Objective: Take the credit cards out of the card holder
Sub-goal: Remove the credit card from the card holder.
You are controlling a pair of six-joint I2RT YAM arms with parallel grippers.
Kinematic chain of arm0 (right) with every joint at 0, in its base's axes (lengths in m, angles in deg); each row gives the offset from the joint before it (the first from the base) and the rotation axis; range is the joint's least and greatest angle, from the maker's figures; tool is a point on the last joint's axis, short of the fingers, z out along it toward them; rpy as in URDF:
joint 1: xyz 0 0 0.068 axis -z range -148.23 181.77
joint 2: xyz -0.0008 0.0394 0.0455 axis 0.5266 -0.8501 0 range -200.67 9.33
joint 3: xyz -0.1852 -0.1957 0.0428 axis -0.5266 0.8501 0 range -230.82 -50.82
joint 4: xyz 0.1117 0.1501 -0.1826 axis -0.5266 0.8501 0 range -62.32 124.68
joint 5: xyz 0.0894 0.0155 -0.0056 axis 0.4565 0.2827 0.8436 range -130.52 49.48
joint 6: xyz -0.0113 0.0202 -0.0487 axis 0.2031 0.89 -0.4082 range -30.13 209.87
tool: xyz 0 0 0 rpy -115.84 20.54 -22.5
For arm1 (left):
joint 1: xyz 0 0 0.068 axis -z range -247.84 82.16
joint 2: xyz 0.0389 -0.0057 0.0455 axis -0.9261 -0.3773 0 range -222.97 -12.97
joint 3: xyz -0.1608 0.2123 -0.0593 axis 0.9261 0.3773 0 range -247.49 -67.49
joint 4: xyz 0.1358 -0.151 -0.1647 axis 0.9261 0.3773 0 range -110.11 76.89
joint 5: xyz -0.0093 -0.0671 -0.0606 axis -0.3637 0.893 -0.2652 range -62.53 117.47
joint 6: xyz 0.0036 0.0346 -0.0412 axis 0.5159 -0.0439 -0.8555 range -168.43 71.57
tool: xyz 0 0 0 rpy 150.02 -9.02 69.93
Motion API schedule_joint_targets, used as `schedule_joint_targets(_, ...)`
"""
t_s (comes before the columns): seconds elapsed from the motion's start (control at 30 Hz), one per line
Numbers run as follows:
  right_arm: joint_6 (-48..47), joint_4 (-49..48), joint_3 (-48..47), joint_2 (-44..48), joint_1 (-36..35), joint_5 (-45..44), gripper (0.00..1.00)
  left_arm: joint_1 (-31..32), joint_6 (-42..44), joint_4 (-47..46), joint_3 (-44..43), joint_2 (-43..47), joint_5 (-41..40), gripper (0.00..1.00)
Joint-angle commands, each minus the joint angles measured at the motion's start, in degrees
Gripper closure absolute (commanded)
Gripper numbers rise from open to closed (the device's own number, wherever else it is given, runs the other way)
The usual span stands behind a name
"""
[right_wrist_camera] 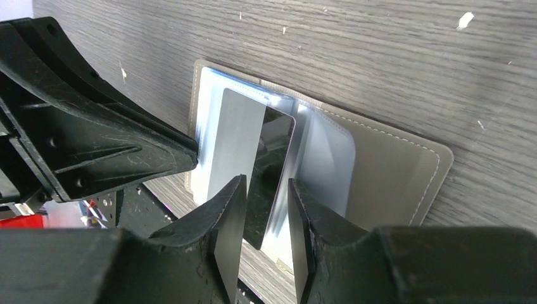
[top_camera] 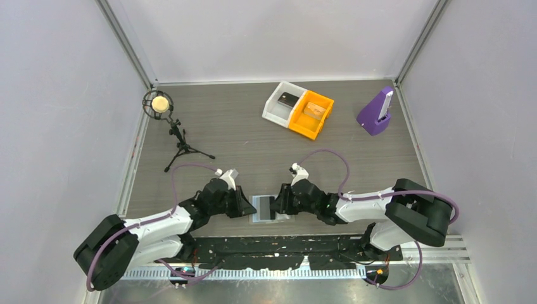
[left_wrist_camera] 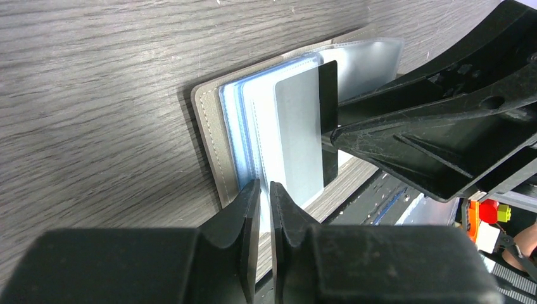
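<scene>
Table (top_camera: 240, 126) is carrying everything. Both arms are reaching inward and meeting at its near edge, centre. White bin (top_camera: 280, 101) and orange bin (top_camera: 311, 114) are sitting side by side at the far side, not in play. The card holder (top_camera: 263, 209) (left_wrist_camera: 209, 126) (right_wrist_camera: 392, 171) is lying open and flat, grey-brown cover down, clear sleeves fanning up, directly between the two grippers. Left gripper (top_camera: 246, 206) (left_wrist_camera: 264, 190) is coming in from the holder's left side with its jaws nearly together, looking clenched on the near edge of a sleeve, i.e. acting as the anchor. Right gripper (top_camera: 278, 204) (right_wrist_camera: 266, 190) is coming in from the opposite side and straddling a credit card (left_wrist_camera: 297, 139) (right_wrist_camera: 244, 139), grey w/ a black stripe, not gripping yet, at its stripe-side long edge. The card is tilting up off the sleeves. Can't tell how much of it is sitting inside a pocket. Key geometry: the card's long axis is running roughly parallel to the holder's spine, across the line joining the grippers. The R arm is the one at the card, so IMO the extraction is needing a pull toward the R arm's side and slightly up, away from the L gripper, w/ L holding the holder down. Risk: the sleeve is dragging along if the L grip is slipping.
</scene>
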Motion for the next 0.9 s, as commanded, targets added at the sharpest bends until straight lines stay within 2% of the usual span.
schedule_joint_targets(0.0,1.38,-6.00,1.41,-0.09,1.09,2.01,0.62,0.19,1.18,-2.52,0.48,-1.16,-0.88,0.87)
schedule_joint_targets(0.33,2.35,-9.07,2.09,-1.91,2.05,4.98,0.63,0.19,1.18,-4.01,0.48,-3.81,-0.53,0.87)
schedule_joint_targets(0.4,2.55,-9.30,2.38,-1.95,2.35,4.90,0.66,0.20,1.18,-4.04,0.56,-3.91,-0.55,0.87)
schedule_joint_targets(0.47,2.54,-9.47,2.78,-1.66,2.90,5.02,0.74,0.19,1.26,-3.91,0.57,-3.84,-0.76,0.87)
schedule_joint_targets(0.57,1.84,-9.28,3.37,-0.69,4.31,5.45,0.92,0.19,1.35,-3.49,0.42,-4.13,-1.16,0.87)
schedule_joint_targets(0.7,0.53,-8.76,4.60,2.06,5.92,5.71,0.95,0.19,1.99,-1.96,-0.10,-5.30,-2.29,0.87)
schedule_joint_targets(0.87,-0.82,-6.31,5.40,5.54,7.63,6.79,0.95,0.23,1.85,-4.69,-0.13,-8.99,-0.61,0.86)
